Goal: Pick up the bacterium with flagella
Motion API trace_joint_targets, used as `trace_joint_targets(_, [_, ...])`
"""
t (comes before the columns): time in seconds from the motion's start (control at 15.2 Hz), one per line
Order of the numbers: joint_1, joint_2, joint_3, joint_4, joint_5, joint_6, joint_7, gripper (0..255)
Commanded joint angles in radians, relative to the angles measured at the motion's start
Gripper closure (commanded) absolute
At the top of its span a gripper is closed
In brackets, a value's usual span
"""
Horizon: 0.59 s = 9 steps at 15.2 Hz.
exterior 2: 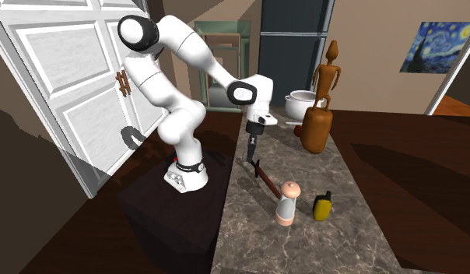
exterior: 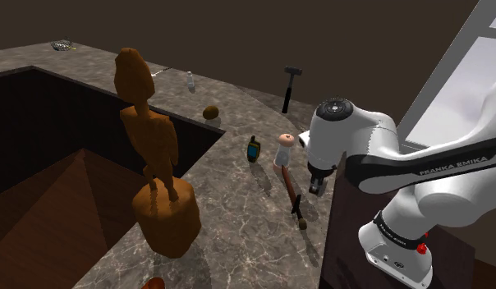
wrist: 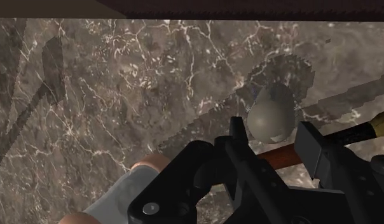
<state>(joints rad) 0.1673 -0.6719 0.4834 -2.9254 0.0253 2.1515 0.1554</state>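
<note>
The black gripper (wrist: 273, 130) hangs over the brown marbled desk (exterior: 238, 217), its fingers (wrist: 311, 146) spread apart and grasping nothing. Between them shows the pale grey-green, egg-shaped bacterium (wrist: 271, 111), just beside a long red-brown-handled rod (exterior: 289, 190). Near that rod stand a pink-capped pale cylinder (exterior: 282, 150) and a yellow-and-black handset (exterior: 253, 150). The white arm (exterior: 439, 168) reads FRANKA EMIKA.

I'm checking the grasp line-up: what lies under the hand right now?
A pale egg-shaped body sits between the hand's open fingers on the marbled counter, beside a reddish rod. The hand covers part of the rod.
</note>
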Motion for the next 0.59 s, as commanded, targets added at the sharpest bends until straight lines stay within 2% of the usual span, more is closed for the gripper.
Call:
trace_joint_targets(0.0, [0.005, -0.026, -0.011, 0.016, 0.001, -0.041, -0.011, 255])
trace_joint_targets(0.4, [0.013, -0.088, -0.041, 0.064, -0.003, -0.148, -0.040, 255])
trace_joint_targets(0.53, [0.013, -0.089, -0.041, 0.065, -0.003, -0.151, -0.040, 255])
